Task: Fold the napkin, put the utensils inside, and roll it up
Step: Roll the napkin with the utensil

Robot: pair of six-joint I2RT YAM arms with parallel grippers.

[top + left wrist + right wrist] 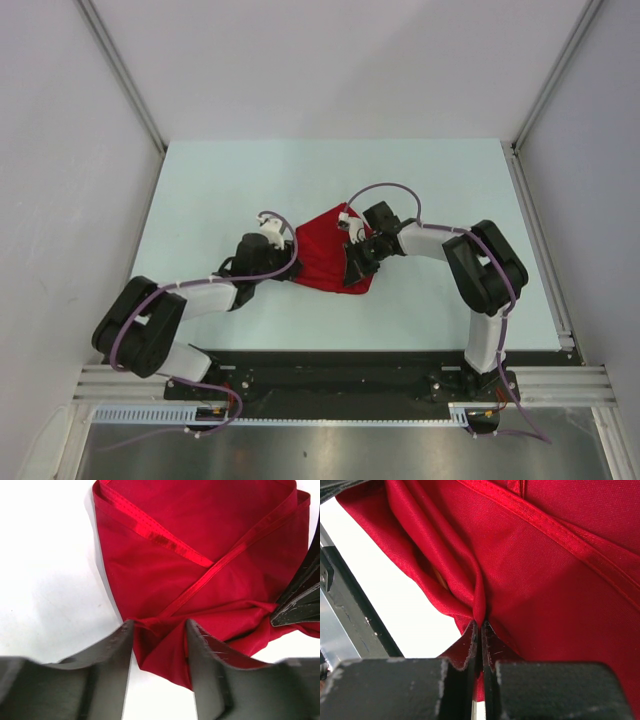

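Observation:
The red napkin (322, 248) lies folded on the table, its hems crossing on top (200, 530). At its left corner my left gripper (290, 250) stands open. The two fingers straddle a loose point of cloth (160, 645), with bare table showing between them lower down (159, 630). My right gripper (354, 264) is shut on a pinched fold at the napkin's near right edge (480, 627). Its dark fingers (300, 600) show at the right of the left wrist view. The utensils are almost wholly hidden. Only a thin orange sliver (441, 581) shows deep inside the fold.
The pale table (220, 180) ends at a black rail (350, 375) by the arm bases. White walls with metal posts (125, 75) close in the sides and back. Both forearms lie low on either side of the cloth.

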